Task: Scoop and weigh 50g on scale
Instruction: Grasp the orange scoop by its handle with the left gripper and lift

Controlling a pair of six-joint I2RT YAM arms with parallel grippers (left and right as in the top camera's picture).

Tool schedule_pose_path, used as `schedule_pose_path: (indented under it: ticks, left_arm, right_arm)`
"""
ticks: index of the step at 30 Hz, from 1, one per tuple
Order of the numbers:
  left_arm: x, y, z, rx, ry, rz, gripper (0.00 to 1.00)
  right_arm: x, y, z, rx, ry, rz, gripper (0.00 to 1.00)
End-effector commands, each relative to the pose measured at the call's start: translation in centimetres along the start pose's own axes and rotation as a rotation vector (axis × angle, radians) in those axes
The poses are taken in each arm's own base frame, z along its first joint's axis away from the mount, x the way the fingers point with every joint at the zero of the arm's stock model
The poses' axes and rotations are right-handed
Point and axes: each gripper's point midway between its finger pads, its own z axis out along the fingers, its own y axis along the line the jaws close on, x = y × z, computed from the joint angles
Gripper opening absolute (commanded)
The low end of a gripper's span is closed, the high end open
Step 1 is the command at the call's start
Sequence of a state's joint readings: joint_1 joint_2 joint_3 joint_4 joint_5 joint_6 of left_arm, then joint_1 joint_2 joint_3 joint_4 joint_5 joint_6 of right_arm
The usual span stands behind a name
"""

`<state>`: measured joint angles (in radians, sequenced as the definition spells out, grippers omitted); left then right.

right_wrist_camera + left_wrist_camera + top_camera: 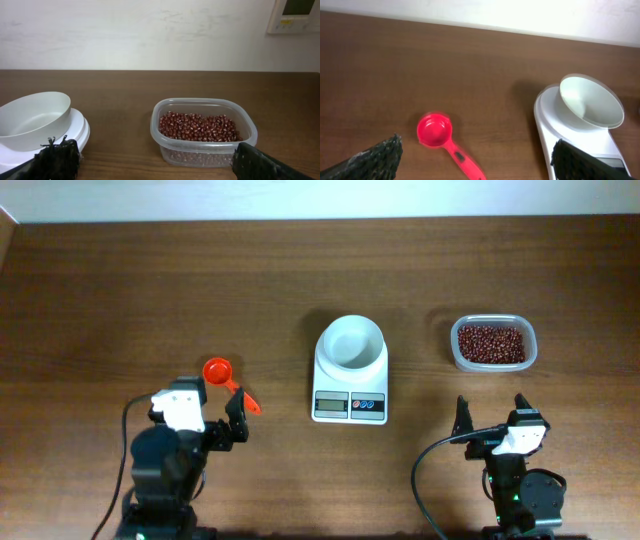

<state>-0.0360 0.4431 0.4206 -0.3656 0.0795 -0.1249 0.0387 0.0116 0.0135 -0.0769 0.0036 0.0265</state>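
1. Scale (349, 385) sat at the middle of the tabletop (120, 290), about halfway between the left and right edges. Its grey display (331, 405) and its blue and red buttons (368, 405) were turned toward the near edge, where the two arms stood.
2. A white round bowl (350, 343) stood on the scale's platform, on the part toward the far edge.
3. Small dark red-brown beans (491, 343) lay loose in a clear plastic tub (455, 345), covering its bottom. The tub stood toward the right edge, well apart from the scale and about level with the bowl.
4. A red scoop (228, 383) lay flat on the tabletop on the side toward the left edge, near the scale but not touching it. Its round cup faced up and pointed toward the far edge, and its handle slanted back toward the near edge and the scale.
5. The left pincer (212, 405) hung just on the near side of the scoop with its jaws spread wide and nothing held. From overhead, one dark finger lay just beside the end of the handle; whether the two touched could not be told.
6. The right pincer (492, 412) hung close to the near edge, on the near side of the tub and apart from it. Its jaws were also spread wide, with nothing between them. In its wrist view the tub showed between the two fingers, with the bowl off to the left.
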Motion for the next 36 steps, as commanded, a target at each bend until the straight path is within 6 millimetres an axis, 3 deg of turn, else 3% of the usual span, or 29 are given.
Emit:
schedule_pose_path:
  ticks: [1,3,4,7,8,10,11,12,14,18,21,24,29,33,36]
  left_arm:
    - [-3.4,-0.8,0.6,0.01,0.135,-0.025,0.99]
    - [-5.2,-1.4,0.7,0.03,0.159,-0.029,0.99]
    - [-5.6,-2.8,0.8,0.11,0.172,-0.036,0.99]
    - [-3.6,-5.7,0.5,0.285,0.274,-0.071,0.99]
    - [-3.2,-5.6,0.8,0.283,0.29,-0.075,0.99]
    - [-2.6,-3.9,1.6,0.182,0.31,-0.069,0.99]
    - [-1.9,-2.2,2.2,0.075,0.339,-0.128,0.96]
    - [-0.9,0.3,2.6,-0.094,0.368,-0.234,0.83]
    - [1.1,3.4,3.2,-0.313,0.416,-0.378,0.82]
    - [5.4,6.4,5.9,-0.53,0.531,-0.466,0.72]
    - [7.1,6.8,9.3,-0.535,0.555,-0.47,0.71]
    - [8.3,7.2,12.6,-0.529,0.536,-0.472,0.64]
    - [9.5,8.1,14.2,-0.543,0.539,-0.475,0.61]
    - [10.6,11.2,14.2,-0.612,0.544,-0.534,0.54]
    - [10.8,10.5,15.7,-0.519,0.552,-0.523,0.5]
  right_arm:
    - [0.3,-0.3,0.0,0.015,0.003,0.003,0.99]
    - [0.3,-0.3,0.0,0.015,0.003,0.004,0.99]
    - [0.3,-0.3,0.0,0.015,0.003,0.004,0.99]
    - [0.3,-0.3,0.0,0.015,0.003,0.004,0.99]
    - [0.3,-0.3,0.0,0.015,0.003,0.004,0.99]
    - [0.3,-0.3,0.0,0.015,0.003,0.004,0.99]
    - [0.3,-0.3,0.0,0.015,0.003,0.003,0.99]
    - [0.3,-0.3,0.0,0.015,0.003,0.004,0.99]
    - [0.3,-0.3,0.0,0.015,0.003,0.004,0.99]
    - [0.3,-0.3,0.0,0.015,0.003,0.003,0.99]
    - [0.3,-0.3,0.0,0.015,0.003,0.003,0.99]
    - [0.3,-0.3,0.0,0.015,0.003,0.004,0.99]
    - [0.3,-0.3,0.0,0.015,0.003,0.004,0.99]
    - [0.3,-0.3,0.0,0.015,0.003,0.003,0.99]
    - [0.3,-0.3,0.0,0.015,0.003,0.004,0.99]
